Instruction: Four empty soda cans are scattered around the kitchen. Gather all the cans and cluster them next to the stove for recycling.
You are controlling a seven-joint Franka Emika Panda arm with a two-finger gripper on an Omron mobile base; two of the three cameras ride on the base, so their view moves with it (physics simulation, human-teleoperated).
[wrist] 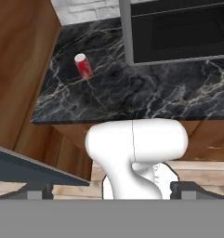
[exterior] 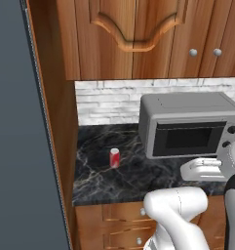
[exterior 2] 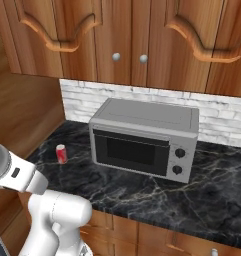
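Hand view shows the gripper [wrist: 111, 190] at the bottom edge, its two dark fingertips [wrist: 35, 191] standing far apart, wide open and holding nothing, well short of the counter. Up at eleven o'clock from it, one red soda can [wrist: 83, 65] with a silvery top stands upright on the black marble counter [wrist: 146, 95], apart from everything else. At one o'clock from the gripper sits the silver toaster oven [wrist: 178, 30], its dark glass door facing out. In the left base view the soda can [exterior: 114, 157] stands at nine o'clock from the toaster oven [exterior: 189, 124], near a tall wooden side panel [exterior: 53, 107]. Brown wood cabinets [exterior: 138, 34] hang above a pale brick wall [exterior: 107, 102].
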